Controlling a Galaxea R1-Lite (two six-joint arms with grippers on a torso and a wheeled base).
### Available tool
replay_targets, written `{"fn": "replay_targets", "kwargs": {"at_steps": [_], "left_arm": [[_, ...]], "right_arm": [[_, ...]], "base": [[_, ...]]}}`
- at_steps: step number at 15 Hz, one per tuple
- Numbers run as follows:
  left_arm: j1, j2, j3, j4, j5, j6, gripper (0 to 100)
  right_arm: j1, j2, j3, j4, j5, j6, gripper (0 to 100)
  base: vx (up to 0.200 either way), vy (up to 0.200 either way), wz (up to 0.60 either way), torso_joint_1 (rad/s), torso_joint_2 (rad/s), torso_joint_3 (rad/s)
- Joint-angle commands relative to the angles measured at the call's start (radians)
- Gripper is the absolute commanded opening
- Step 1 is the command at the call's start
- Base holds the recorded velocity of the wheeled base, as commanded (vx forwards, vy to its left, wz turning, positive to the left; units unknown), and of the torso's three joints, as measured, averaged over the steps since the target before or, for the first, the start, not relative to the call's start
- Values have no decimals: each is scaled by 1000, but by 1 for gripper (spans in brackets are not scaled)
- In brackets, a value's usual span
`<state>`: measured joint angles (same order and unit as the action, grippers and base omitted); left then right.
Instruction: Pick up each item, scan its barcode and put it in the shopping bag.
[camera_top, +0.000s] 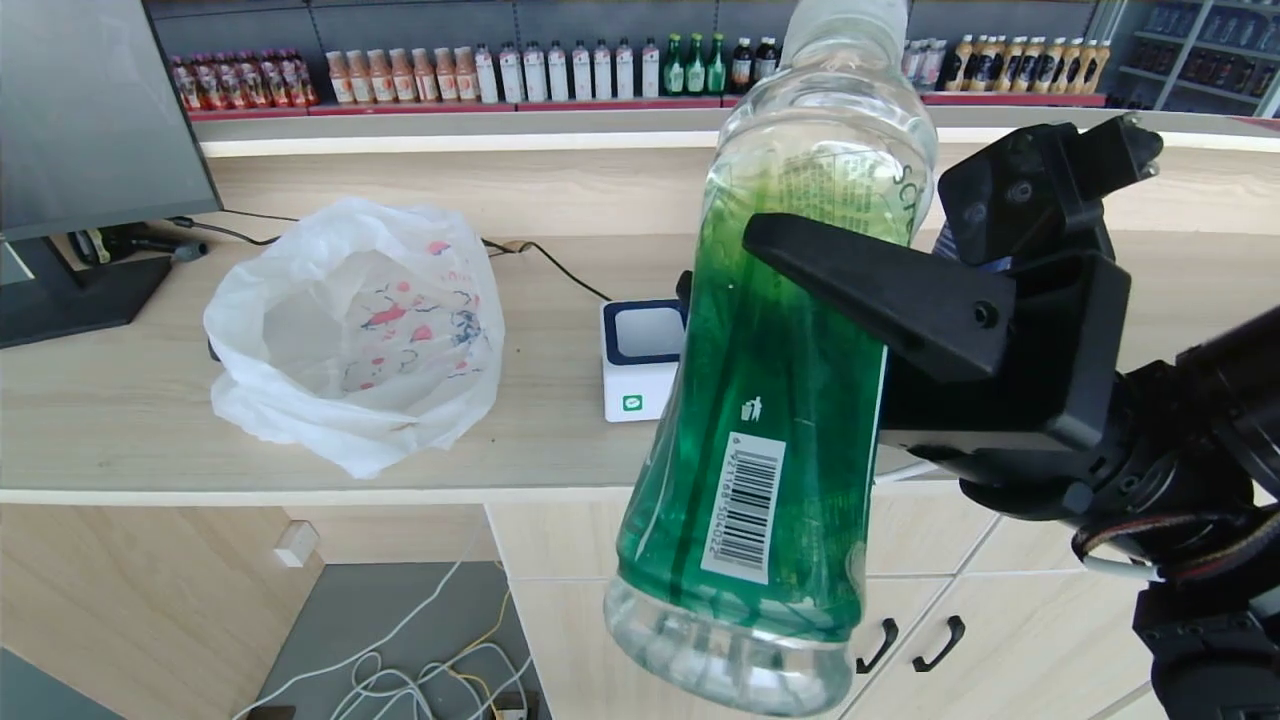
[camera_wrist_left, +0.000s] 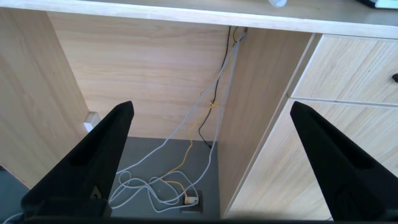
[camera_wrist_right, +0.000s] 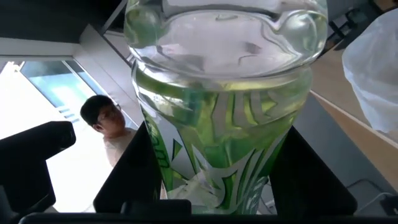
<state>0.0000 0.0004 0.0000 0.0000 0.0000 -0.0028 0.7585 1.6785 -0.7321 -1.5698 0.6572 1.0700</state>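
Note:
A clear bottle (camera_top: 770, 430) with a green label hangs tilted in the air in front of the counter, its base low and near, its barcode (camera_top: 745, 505) facing the head camera. My right gripper (camera_top: 800, 270) is shut on its middle, one black finger (camera_top: 880, 295) lying across the label. In the right wrist view the bottle (camera_wrist_right: 224, 124) stands between the gripper's (camera_wrist_right: 221, 186) jaws. The white barcode scanner (camera_top: 640, 360) stands on the counter just behind the bottle. The white shopping bag (camera_top: 360, 330) lies open to the scanner's left. My left gripper (camera_wrist_left: 211, 124) hangs open and holds nothing, higher than the counter top.
The wooden counter (camera_top: 120, 400) carries a monitor (camera_top: 90, 120) at the far left and a cable running to the scanner. Cupboard doors with black handles (camera_top: 910, 645) are under the counter on the right. Loose cables (camera_wrist_left: 168, 186) lie on the floor in the open bay.

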Motion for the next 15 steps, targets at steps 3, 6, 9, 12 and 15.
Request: {"fn": "replay_targets", "kwargs": {"at_steps": [3, 6, 9, 12, 15], "left_arm": [[0, 0, 0, 0, 0, 0, 100], [0, 0, 0, 0, 0, 0, 100], [0, 0, 0, 0, 0, 0, 100], [0, 0, 0, 0, 0, 0, 100], [0, 0, 0, 0, 0, 0, 100]], "right_arm": [[-1, 4, 3, -1, 1, 1, 0], [1, 7, 2, -1, 1, 13, 0], [-1, 7, -1, -1, 1, 13, 0], [-1, 6, 2, -1, 1, 11, 0], [-2, -3, 5, -1, -7, 1, 0]], "base": [[0, 0, 0, 0, 0, 0], [0, 0, 0, 0, 0, 0], [0, 0, 0, 0, 0, 0], [0, 0, 0, 0, 0, 0], [0, 0, 0, 0, 0, 0]]}}
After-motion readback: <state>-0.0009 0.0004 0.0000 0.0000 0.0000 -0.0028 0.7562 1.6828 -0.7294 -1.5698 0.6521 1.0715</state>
